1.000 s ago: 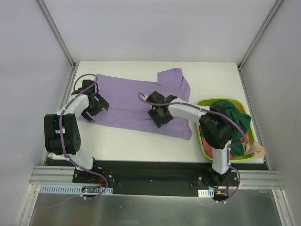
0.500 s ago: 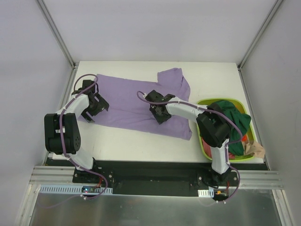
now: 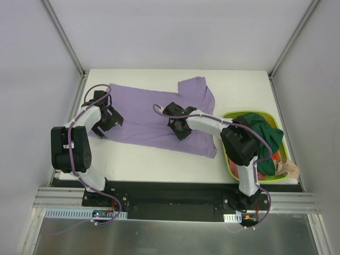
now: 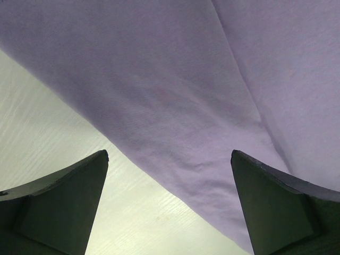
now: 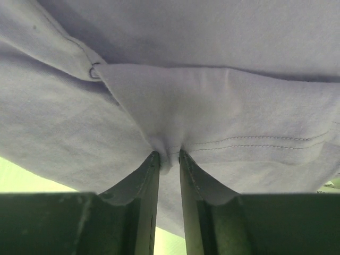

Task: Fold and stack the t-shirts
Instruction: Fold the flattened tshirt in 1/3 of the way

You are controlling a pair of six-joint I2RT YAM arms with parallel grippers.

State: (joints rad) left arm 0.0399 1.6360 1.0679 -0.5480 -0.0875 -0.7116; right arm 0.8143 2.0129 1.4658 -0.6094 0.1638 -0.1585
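The lavender t-shirt (image 3: pixel 149 114) was seen spread across the white worktop (image 3: pixel 159 159), its body stretched from the left side towards the middle and one sleeve lying towards the far edge. The left gripper (image 4: pixel 167 156) was held wide open over the near-left edge of that shirt. Bare worktop showed by one finger and cloth by the other, and nothing was caught between them. The right gripper (image 5: pixel 168 159) was pinched tight on a small fold of the lavender cloth near the middle of the shirt. The cloth was gathered at the fingertips, with a stitched hem line just beside the pinch. At the right edge of the worktop stood a lime-green basket (image 3: pixel 229 114). A dark green t-shirt (image 3: pixel 263 133) was heaped in it and draped over its rim, and a red-pink t-shirt (image 3: pixel 274 157) was partly shown beneath.
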